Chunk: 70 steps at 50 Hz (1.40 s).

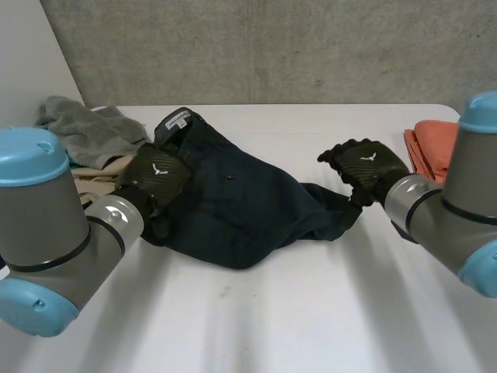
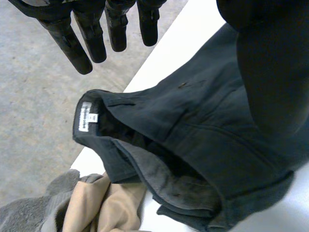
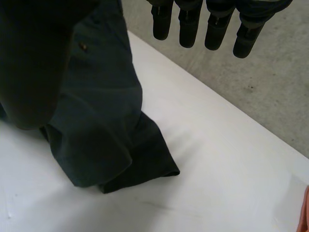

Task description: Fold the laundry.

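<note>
White table (image 1: 311, 311), trousers (image 1: 241, 210) crumpled. Left robot hand (image 2: 91, 38) spread above waistband (image 2: 120, 104), right robot hand (image 3: 188, 29) spread above hem (image 3: 140, 176); both empty. Likely pre-grasp; next: pinch both ends, lay flat.

Trousers (image 1: 241, 202) in the middle of the table (image 1: 272, 311), heap of clothes (image 1: 85, 132) far left beside their waistband, folded cloth (image 1: 431, 148) at the right edge, left hand (image 1: 159, 175) over the waistband, right hand (image 1: 365, 165) over the leg end.
</note>
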Available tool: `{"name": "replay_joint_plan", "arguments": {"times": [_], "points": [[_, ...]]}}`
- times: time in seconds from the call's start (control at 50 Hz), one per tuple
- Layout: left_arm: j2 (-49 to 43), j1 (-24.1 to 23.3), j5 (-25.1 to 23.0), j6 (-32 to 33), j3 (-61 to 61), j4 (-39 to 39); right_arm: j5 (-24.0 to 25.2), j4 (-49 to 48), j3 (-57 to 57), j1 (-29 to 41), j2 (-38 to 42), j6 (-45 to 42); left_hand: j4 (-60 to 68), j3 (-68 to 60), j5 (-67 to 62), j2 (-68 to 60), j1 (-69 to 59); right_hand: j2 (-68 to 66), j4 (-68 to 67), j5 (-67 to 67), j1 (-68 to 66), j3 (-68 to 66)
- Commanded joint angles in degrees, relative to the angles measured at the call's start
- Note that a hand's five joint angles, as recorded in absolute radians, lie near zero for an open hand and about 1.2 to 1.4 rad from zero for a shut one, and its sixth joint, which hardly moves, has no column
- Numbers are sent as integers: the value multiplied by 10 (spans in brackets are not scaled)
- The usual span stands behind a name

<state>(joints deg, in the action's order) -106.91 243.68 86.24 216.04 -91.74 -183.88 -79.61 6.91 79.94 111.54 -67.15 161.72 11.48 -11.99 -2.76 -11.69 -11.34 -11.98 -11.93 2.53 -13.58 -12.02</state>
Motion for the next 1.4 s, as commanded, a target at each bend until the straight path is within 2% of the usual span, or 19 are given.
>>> {"name": "replay_joint_plan", "arguments": {"times": [0.02,0.14,0.24,0.34,0.42,0.52,0.56,0.66,0.74,0.78,0.8,0.82,0.88,0.96,1.04,1.12,1.22,1.3,1.4], "points": [[-43,13,-5,34,-2,0,8,10,5,-5,-6,-14,110,-104,-97,-107,-111,20,19,-25,36,20],[-90,19,-1,82,22,-7,9,9,13,-8,-2,-43,280,-275,-267,-278,-281,20,19,-25,36,20],[-118,21,12,112,66,-16,6,9,17,-5,0,-54,684,-679,-672,-682,-686,20,19,-25,36,20],[-104,18,34,114,139,-68,5,9,17,-3,-2,-55,685,-680,-672,-683,-687,20,19,-25,36,20],[-74,7,31,93,206,-181,3,8,18,0,-5,-54,685,-680,-672,-683,-687,20,19,-25,36,20],[-61,-38,-26,24,298,-354,-7,7,18,-4,-9,-48,685,-680,-672,-683,-687,20,19,-25,36,20],[-69,-51,-45,-13,320,-373,-12,7,17,-9,-10,-46,685,-680,-672,-683,-687,20,19,-25,36,20],[-109,-100,-104,-144,353,-317,-24,7,15,-29,-20,-37,685,-680,-672,-683,-687,20,19,-25,36,20],[-164,-137,-177,-237,344,-252,-24,7,14,-57,-28,-28,685,-680,-672,-683,-687,20,19,-25,36,20],[-179,-145,-197,-257,339,-236,-24,7,12,-67,-29,-25,584,-579,-571,-582,-585,20,19,-25,36,20],[-186,-148,-209,-262,336,-229,-24,7,11,-70,-29,-25,471,-466,-458,-469,-473,20,19,-25,36,20],[-196,-152,-223,-267,329,-216,-23,7,10,-78,-29,-24,234,-228,-221,-231,-235,20,19,-25,36,20],[-203,-158,-236,-265,319,-194,-23,7,8,-89,-29,-25,-15,20,28,17,13,20,19,-25,36,20],[-192,-152,-223,-261,300,-157,-18,6,8,-98,-25,-28,-15,20,28,17,13,20,19,-25,36,20],[-153,-136,-175,-262,269,-122,3,6,11,-99,-25,-40,-15,20,28,17,13,20,19,-25,36,20],[-104,-124,-101,-261,217,-75,52,11,21,-91,-28,-75,-15,20,28,17,13,20,19,-25,36,20],[-50,-121,-14,-262,121,2,148,17,55,-78,-31,-173,-15,20,28,17,13,20,19,-25,36,20],[-29,-117,15,-251,52,41,186,41,77,-72,-28,-243,2,3,10,0,-4,-49,-49,43,-33,-48],[-21,-91,19,-219,-8,40,191,58,91,-57,-26,-284,-15,20,28,17,13,-76,-77,71,-60,-76]]}}
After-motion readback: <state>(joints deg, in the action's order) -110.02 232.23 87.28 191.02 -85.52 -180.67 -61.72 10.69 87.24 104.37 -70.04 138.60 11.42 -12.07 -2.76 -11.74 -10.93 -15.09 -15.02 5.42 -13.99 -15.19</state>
